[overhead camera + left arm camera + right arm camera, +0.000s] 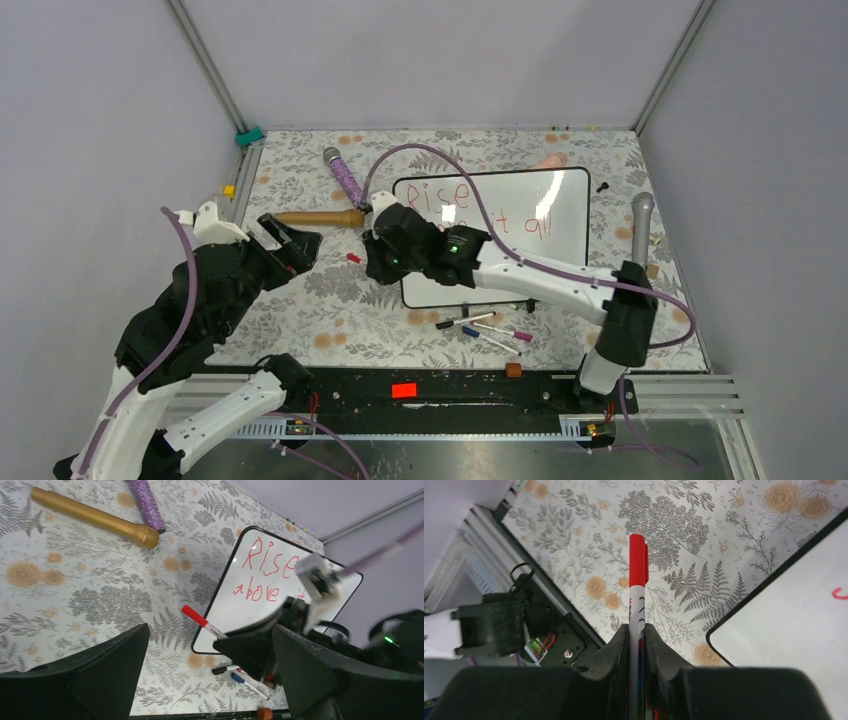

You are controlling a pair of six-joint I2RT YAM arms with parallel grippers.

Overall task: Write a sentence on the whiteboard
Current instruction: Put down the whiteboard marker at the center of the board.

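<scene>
The whiteboard [545, 205] lies flat at the table's middle right, with the sentence [438, 193] in red on it. "Rise" and "it all" show; my right arm covers the rest. The left wrist view shows the board [235, 612] with "Rise" over "above" [265, 575]. My right gripper [372, 255] hovers at the board's left edge, shut on a red-capped marker [638, 580] that points left off the board [794, 625]. The marker also shows in the left wrist view [196, 617]. My left gripper [300, 245] is open and empty, left of the board.
A gold microphone [320, 217] and a purple glitter microphone [345, 175] lie left of the board. A silver microphone [641, 225] lies at the right. Several loose markers [485, 328] lie in front of the board. A black rail [460, 390] runs along the near edge.
</scene>
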